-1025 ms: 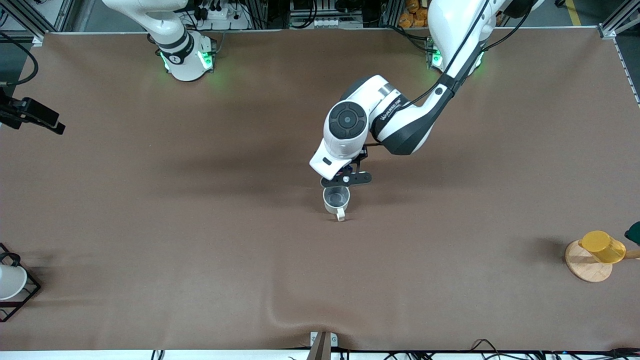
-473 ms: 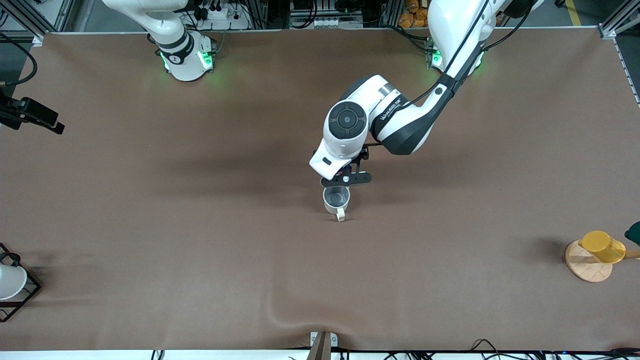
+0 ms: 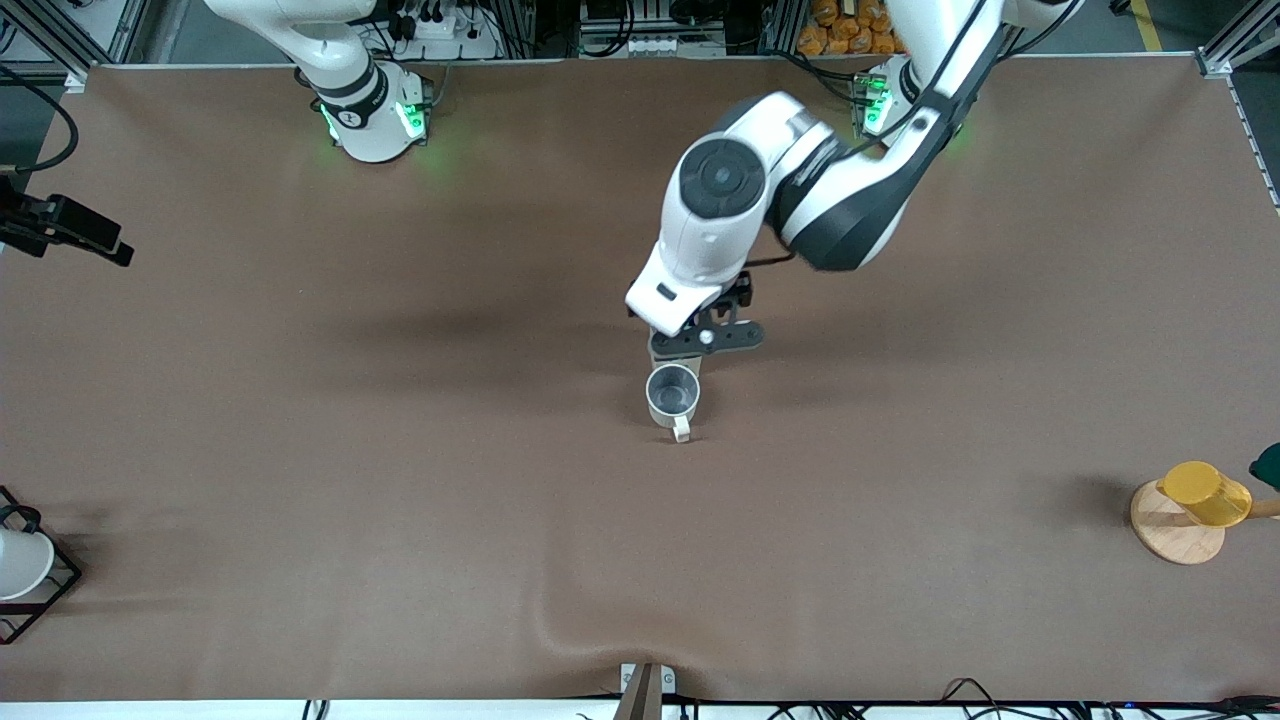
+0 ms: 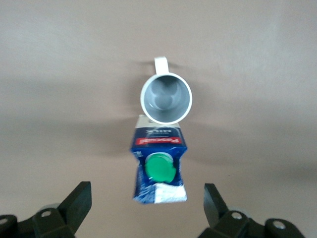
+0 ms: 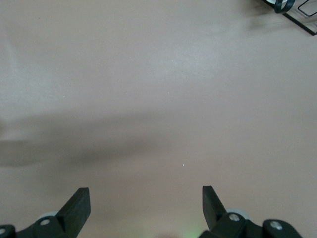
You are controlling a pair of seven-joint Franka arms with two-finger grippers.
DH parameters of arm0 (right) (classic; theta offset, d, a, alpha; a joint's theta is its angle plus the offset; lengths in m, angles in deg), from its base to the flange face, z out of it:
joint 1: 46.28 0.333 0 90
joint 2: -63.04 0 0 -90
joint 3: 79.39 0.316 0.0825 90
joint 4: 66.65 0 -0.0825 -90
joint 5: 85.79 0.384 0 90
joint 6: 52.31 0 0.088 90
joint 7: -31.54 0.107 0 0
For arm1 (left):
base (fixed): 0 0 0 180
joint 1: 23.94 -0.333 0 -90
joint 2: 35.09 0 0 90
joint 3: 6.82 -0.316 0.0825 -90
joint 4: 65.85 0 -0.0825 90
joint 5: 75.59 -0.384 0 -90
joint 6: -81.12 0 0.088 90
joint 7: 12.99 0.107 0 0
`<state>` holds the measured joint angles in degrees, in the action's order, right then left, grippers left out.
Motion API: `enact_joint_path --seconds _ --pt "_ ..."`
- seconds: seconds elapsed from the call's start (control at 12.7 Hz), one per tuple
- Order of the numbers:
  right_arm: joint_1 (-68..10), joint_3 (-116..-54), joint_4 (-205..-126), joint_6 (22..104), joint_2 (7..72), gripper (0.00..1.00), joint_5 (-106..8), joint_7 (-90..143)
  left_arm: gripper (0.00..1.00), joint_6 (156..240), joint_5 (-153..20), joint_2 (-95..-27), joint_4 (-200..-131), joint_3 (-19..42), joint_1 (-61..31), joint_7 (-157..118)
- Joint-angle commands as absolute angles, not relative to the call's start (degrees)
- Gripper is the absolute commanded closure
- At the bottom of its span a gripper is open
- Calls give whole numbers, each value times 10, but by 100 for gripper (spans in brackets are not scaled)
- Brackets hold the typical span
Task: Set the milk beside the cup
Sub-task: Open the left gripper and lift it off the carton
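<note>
Milk stands upright on the brown table, green cap up, touching or just beside the cup (can't tell which from the left wrist view). The carton sits on the side of the cup farther from the front camera; the cup's handle points toward that camera. In the front view the carton is mostly hidden under the left arm's wrist, and only the cup shows clearly. Left gripper hangs above the milk, fingers spread wide, not touching the carton. Right gripper is over bare table, fingers spread, holding nothing; the right arm waits. Yellow cup on a wooden disc stands at the left arm's end of the table.
</note>
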<state>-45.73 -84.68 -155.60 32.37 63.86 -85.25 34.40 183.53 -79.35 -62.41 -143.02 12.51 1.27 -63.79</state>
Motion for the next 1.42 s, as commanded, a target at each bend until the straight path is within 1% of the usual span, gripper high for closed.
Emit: enact_joint_path --seconds 0.0,0.24,0.47,0.63,1.1,1.34 --pt "-468 -842 -1556 318 637 0 -842 341 0 1798 -808 -533 -1447 126 -46 -642" --pt "-469 -842 -1555 318 637 0 -843 341 0 1765 -796 -450 -1448 128 -155 -575" --pt "-470 -842 -1555 317 635 0 -843 341 0 1738 -781 -394 -1447 128 -260 -478" --pt "-470 -842 -1555 317 634 0 -843 341 0 1717 -787 -373 -1447 128 -293 -439" --pt "-470 -843 -1556 316 629 0 -845 343 0 1692 -781 -349 -1445 128 -398 -284" --pt "-486 -842 -1555 310 629 0 -843 341 0 1680 -781 -344 -1446 126 -405 -269"
